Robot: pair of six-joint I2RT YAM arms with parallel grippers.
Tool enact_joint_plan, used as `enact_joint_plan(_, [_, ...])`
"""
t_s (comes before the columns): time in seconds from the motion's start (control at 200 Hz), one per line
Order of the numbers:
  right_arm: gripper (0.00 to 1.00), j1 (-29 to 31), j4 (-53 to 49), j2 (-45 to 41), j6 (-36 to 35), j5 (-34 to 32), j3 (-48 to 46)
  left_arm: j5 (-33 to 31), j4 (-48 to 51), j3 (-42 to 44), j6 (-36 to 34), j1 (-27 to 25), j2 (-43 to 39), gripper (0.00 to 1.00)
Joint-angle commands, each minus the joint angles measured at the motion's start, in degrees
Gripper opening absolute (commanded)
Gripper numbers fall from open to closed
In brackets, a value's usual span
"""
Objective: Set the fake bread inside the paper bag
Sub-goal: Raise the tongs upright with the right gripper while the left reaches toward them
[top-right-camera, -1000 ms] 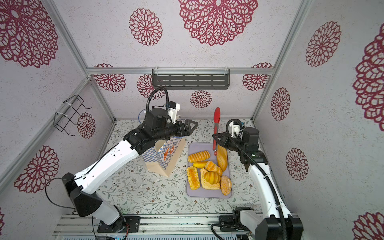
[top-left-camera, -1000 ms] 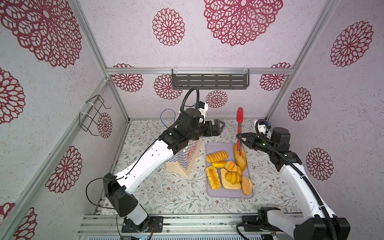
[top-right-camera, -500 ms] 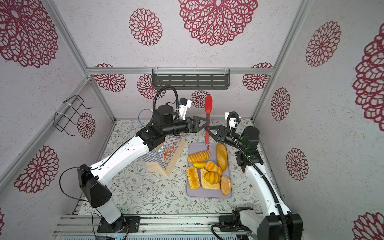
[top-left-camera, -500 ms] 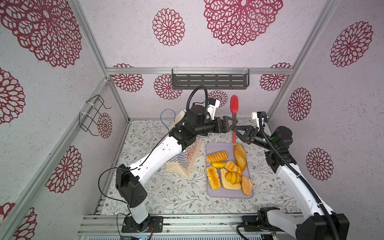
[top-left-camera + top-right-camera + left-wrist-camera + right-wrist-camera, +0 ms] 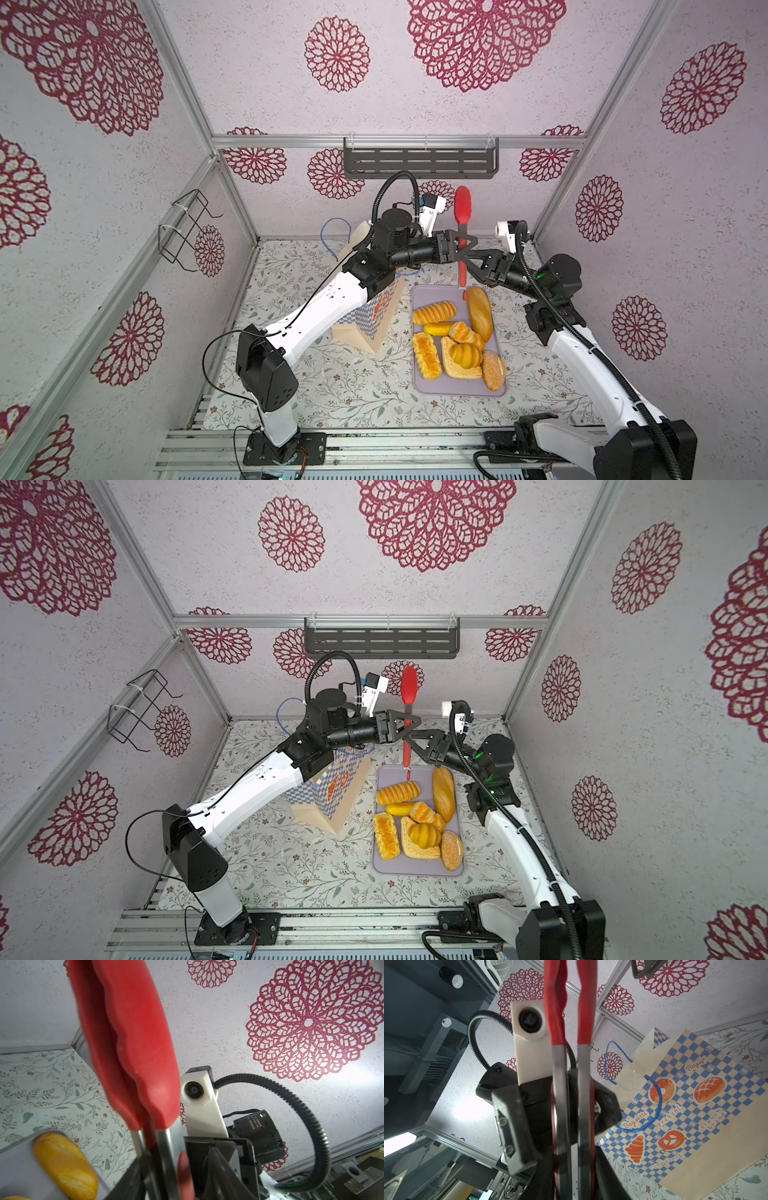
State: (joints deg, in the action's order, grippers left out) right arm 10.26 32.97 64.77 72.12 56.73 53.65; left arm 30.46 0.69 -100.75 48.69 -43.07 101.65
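Left hand (image 5: pixel 462 246) moved in and is closing around upright red tongs (image 5: pixel 462 205), right hand (image 5: pixel 468 261) pinching them just below

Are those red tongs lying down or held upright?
Upright: the red tongs point scoop-end up, steel handle hanging down above the flat lilac tray, with the left gripper and right gripper meeting at the handle.

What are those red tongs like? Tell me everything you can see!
The red tongs have two silvery metal arms, slightly apart, ending in red, rubbery-looking wavy tips. They stand nearly upright in the air, tips up, lower end over the lilac tray's far edge. The right gripper is shut on the arms; the left gripper's fingers sit either side of them.
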Motion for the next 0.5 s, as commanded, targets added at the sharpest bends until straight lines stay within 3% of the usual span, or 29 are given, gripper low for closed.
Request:
enact_joint_plan(0.0, [0.36, 0.28, 1.15, -1.45, -1.95, 0.29, 1.34, 1.13, -2.31, 0.46, 0.09, 0.34, -1.07, 0.36])
enact_joint_plan(0.18, [0.50, 1.38, -7.45, -2.36, -10.11, 0.18, 2.84, 0.33, -2.81, 1.26, 1.19, 0.39, -2.04, 0.15])
enact_joint_plan(0.395, [0.55, 4.96, -10.38, -0.90, -16.17, 1.19, 4.88, -0.69, -6.92, 3.16, 6.30, 0.37, -2.76, 0.09])
enact_joint_plan(0.495, [0.54, 6.32, -19.08, 0.32, -23.03, -0.16, 8.18, -1.82, -7.16, 4.07, 8.21, 0.36, -3.36, 0.07])
